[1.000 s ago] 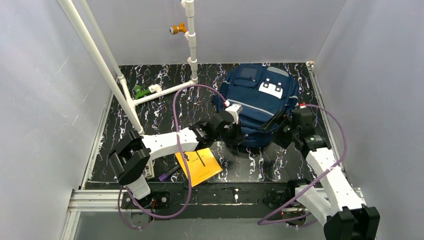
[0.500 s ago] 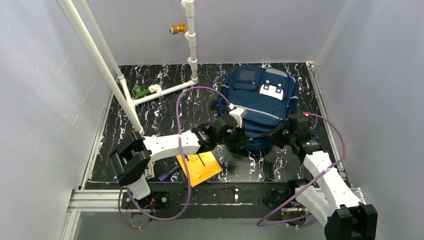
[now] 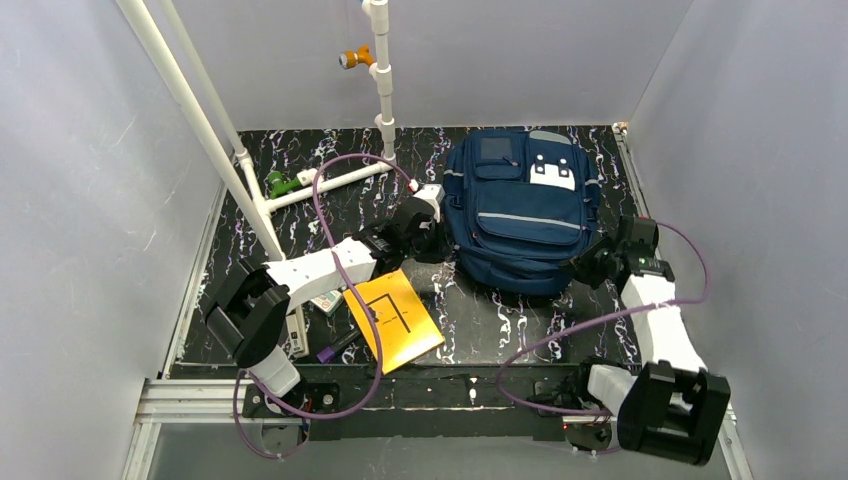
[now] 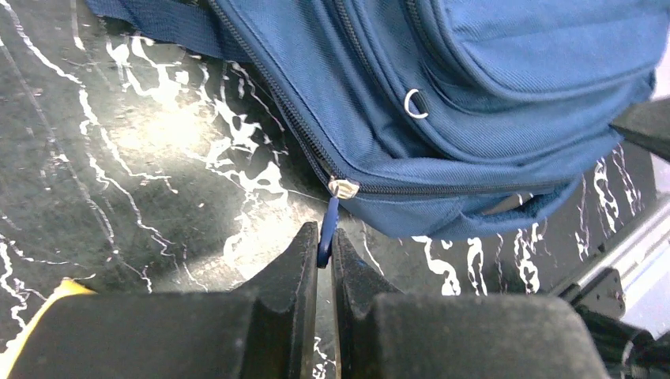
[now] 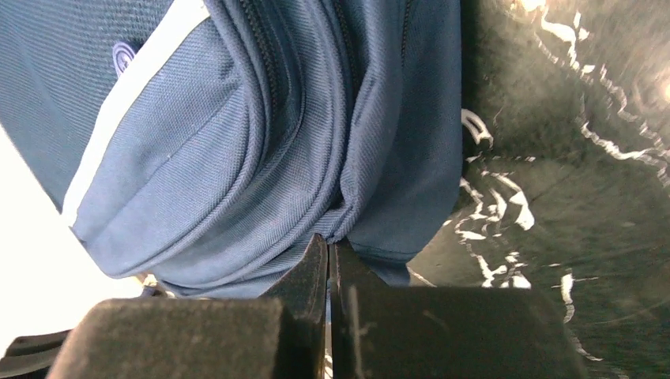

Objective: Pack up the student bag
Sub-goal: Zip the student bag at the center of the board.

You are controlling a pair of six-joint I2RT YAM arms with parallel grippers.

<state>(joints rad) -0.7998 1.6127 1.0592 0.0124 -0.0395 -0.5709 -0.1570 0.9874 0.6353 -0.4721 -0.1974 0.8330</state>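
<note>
Student bag (image 3: 520,215) lies flat, far right of table (image 3: 500,325). Right gripper (image 5: 329,246) pinches fabric fold (image 5: 336,225) at bag's edge; thin hold may slip, letting bag drag. Left gripper (image 4: 325,237) clamps zip pull (image 4: 332,212) (tiny tab); skewed tug could jam slider (image 4: 344,188).

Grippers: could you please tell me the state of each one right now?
Left gripper: shut on the zip pull of the student bag.
Right gripper: shut on a fold of the bag.
</note>
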